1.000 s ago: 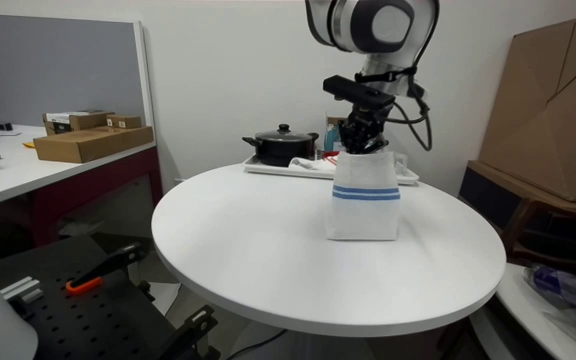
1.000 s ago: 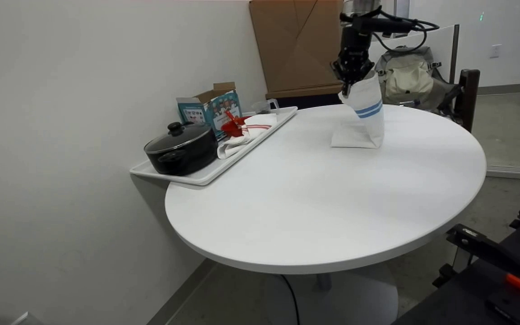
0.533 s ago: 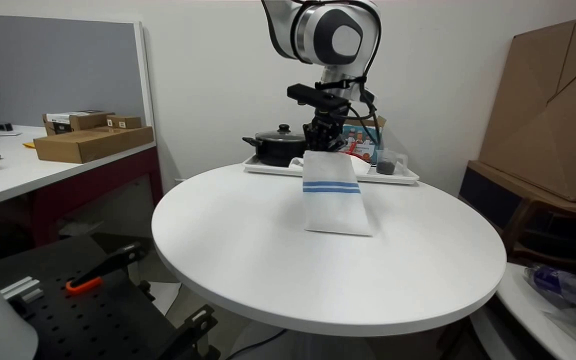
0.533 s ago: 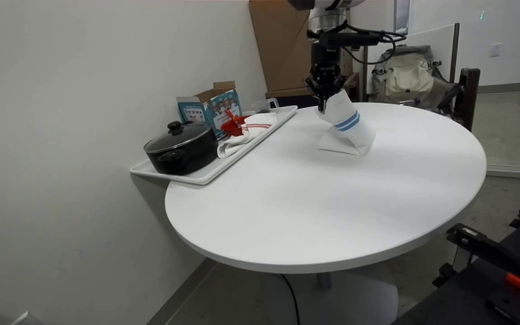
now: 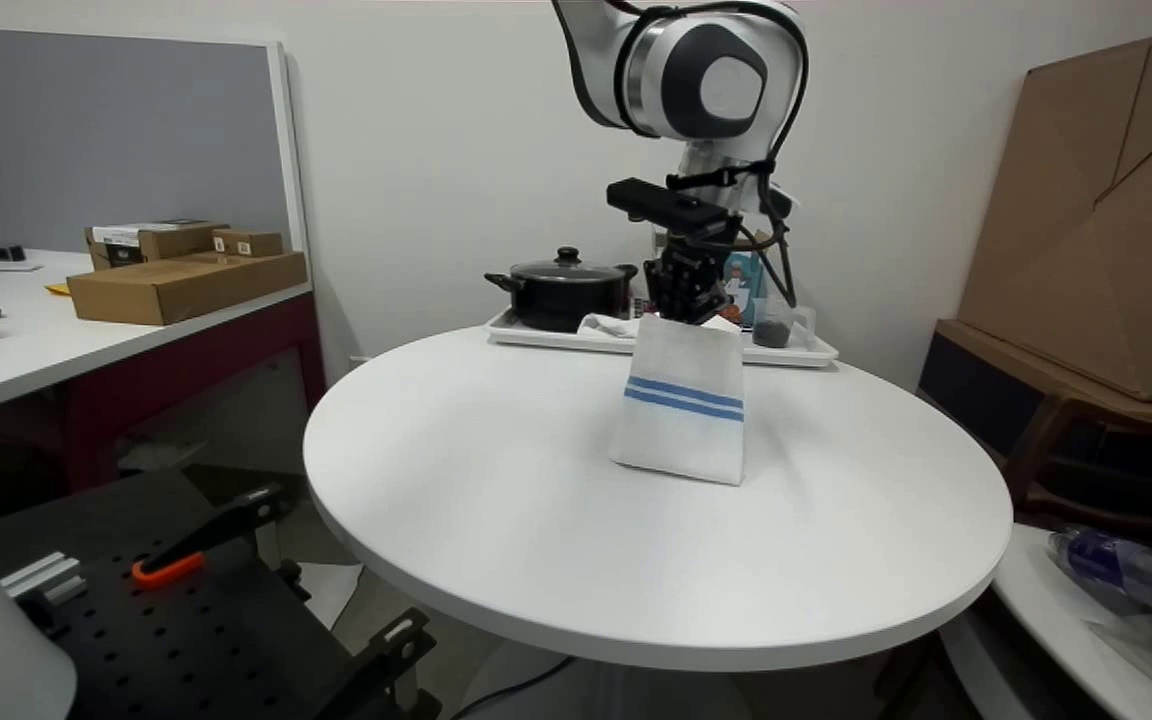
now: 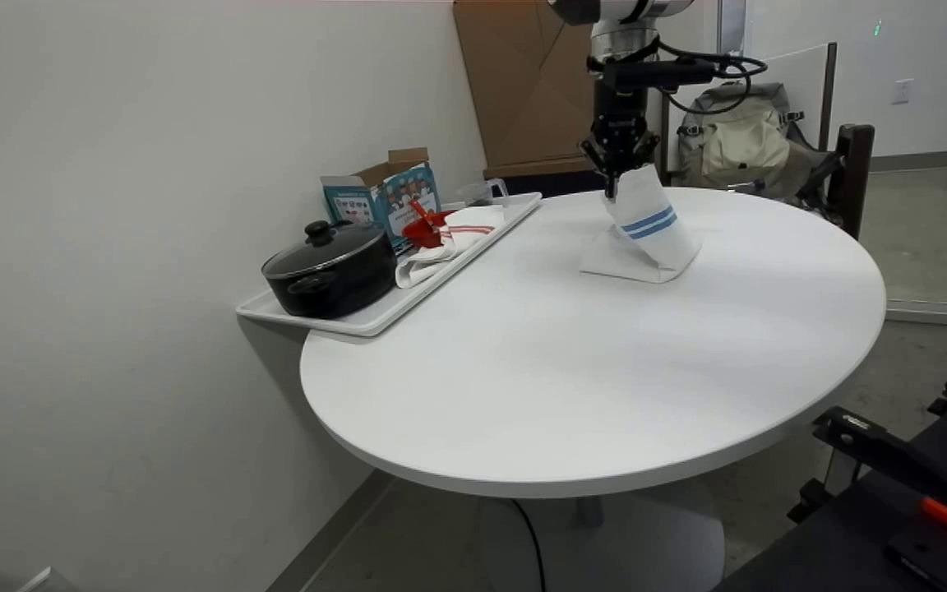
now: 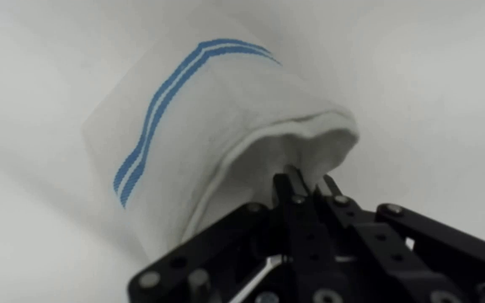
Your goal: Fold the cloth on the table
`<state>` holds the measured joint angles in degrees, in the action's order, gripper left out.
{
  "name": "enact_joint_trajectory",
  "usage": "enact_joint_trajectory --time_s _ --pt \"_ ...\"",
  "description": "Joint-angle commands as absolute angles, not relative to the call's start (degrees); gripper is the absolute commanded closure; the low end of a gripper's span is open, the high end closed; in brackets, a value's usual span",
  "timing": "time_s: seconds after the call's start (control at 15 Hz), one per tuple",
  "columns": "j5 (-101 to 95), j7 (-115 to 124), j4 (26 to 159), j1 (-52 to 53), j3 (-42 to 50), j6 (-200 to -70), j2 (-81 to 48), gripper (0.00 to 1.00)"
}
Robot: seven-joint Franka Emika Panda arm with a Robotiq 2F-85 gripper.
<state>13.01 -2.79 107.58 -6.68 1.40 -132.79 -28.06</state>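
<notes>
The white cloth with two blue stripes (image 5: 683,400) stands partly lifted on the round white table (image 5: 496,520). In an exterior view its lower part (image 6: 617,256) lies flat, and its striped part (image 6: 671,238) rises and bends over toward the gripper. My gripper (image 6: 610,191) is shut on the cloth's raised end, a little above the table. In the wrist view the cloth (image 7: 209,101) curves in an open loop, and a fold of it runs between the fingertips of the gripper (image 7: 307,183). In an exterior view the cloth hides the fingertips.
A white tray (image 6: 383,316) at the table's wall side holds a black lidded pot (image 6: 330,275), a box (image 6: 404,193), a red item (image 6: 424,230), a red-striped towel (image 6: 473,226) and a clear cup (image 5: 774,325). A desk with cardboard boxes (image 5: 186,285) stands apart.
The gripper, holding the cloth, has come lower and shifted toward the tray side, then swung partly back over the last half second. The cloth's raised part leans and bends more.
</notes>
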Motion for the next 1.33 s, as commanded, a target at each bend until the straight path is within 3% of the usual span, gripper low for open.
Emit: enact_joint_trajectory --time_s 0.0,0.67,0.73,0.8,1.27 --pt "13.3 -0.2 105.2 -7.5 2.1 -133.1 -29.8 0.96" --pt "11.9 0.2 103.2 -7.8 2.6 -130.9 -31.0 0.97" --pt "11.7 0.4 103.1 -7.8 2.8 -130.5 -31.0 0.7" --pt "11.4 0.3 102.9 -7.7 2.9 -130.2 -31.1 0.69" --pt "12.0 -4.7 101.9 -8.8 1.7 -132.3 -31.9 0.2"
